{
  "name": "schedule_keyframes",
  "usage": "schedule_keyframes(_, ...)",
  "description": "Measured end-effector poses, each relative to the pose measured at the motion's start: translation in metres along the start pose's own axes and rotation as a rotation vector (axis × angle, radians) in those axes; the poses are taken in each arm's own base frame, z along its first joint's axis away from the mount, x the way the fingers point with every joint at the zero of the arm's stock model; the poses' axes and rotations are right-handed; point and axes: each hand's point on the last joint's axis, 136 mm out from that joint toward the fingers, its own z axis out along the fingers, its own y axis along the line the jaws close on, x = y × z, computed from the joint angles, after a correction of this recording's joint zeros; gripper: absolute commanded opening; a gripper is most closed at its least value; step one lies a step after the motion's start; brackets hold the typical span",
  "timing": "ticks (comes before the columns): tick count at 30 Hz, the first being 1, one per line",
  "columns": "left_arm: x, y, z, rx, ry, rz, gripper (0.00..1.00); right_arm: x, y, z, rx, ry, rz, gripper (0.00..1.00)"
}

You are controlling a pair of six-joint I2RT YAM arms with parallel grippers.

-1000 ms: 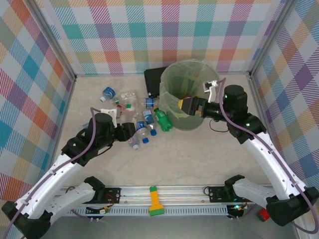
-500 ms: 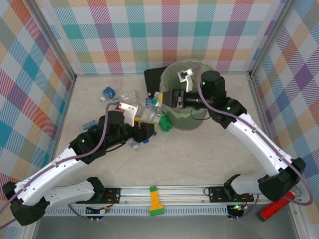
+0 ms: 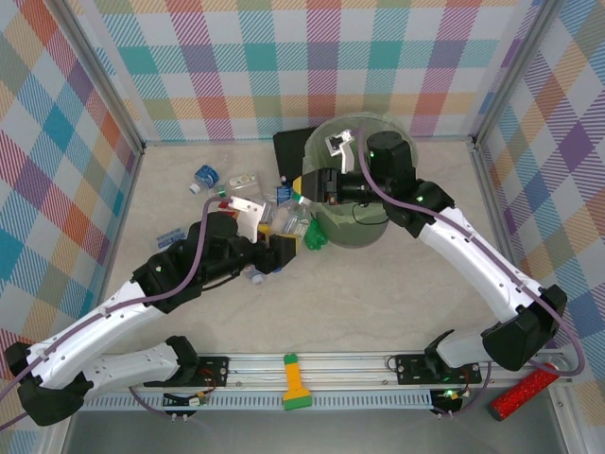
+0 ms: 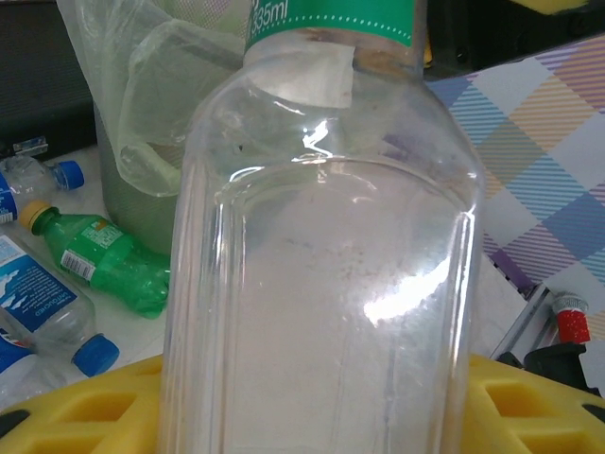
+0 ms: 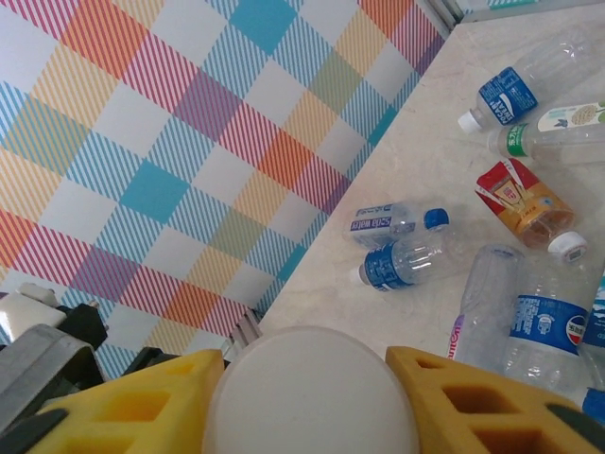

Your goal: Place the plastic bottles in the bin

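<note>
Far left, a handful of loose bottles [image 3: 204,177] lie on the table [image 3: 397,303], so there's plenty left to clear. The left gripper [image 3: 282,242] was above that pile a second ago. Now it's up and reaching toward the bin, jaws partway closed, same as before, and clamped around the body of a clear bottle [image 4: 321,265] with a green label band. The bottle is off the table, just left of the bin's near side.

The bigger change is the right gripper [image 5: 312,397]. A second ago it hung wide open at the front of the bin [image 3: 364,235]. It has since swung left across the rim and pulled its jaws in a lot. Its yellow pads [image 5: 142,402] now sit against both sides of a round white end, which looks to me like that same bottle's cap.

So I read this as a handover mid-air, both claws on one bottle. It isn't in the bin yet. I'd guess the left has to let go first.
</note>
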Motion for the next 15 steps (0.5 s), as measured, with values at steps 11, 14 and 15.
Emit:
schedule_keyframes(11, -0.007, 0.011, -0.005, -0.071, -0.044, -0.02, 1.0, -0.012, -0.004, -0.007, 0.08, -0.046, -0.037, 0.4)
schedule_keyframes(14, -0.014, 0.014, -0.016, -0.086, -0.083, -0.032, 1.0, -0.028, 0.0, -0.016, 0.124, -0.094, -0.09, 0.4)
schedule_keyframes(15, -0.017, 0.015, -0.022, -0.088, -0.103, -0.035, 1.0, -0.034, 0.001, -0.02, 0.144, -0.116, -0.111, 0.4)
